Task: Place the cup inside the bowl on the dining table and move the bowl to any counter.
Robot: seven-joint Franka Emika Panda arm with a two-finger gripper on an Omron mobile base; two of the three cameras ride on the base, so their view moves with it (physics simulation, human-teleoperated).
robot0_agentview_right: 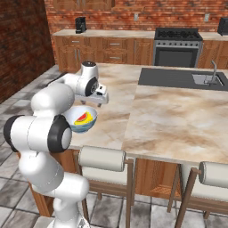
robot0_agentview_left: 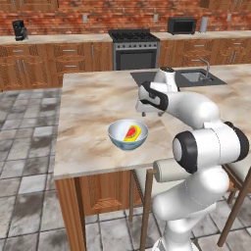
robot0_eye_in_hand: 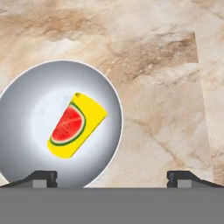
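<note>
Lying in round bowl (glossy white): yellow cup.

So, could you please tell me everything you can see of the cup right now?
The cup is small and yellow, with a red watermelon-slice picture, green-rimmed, on its side. It lies tipped on its side inside the bowl, resting on the white inner surface near the middle. It looks smooth and glossy; its material is unclear. The bowl stands on the dining table. The open gripper hovers above, touching nothing.
</note>
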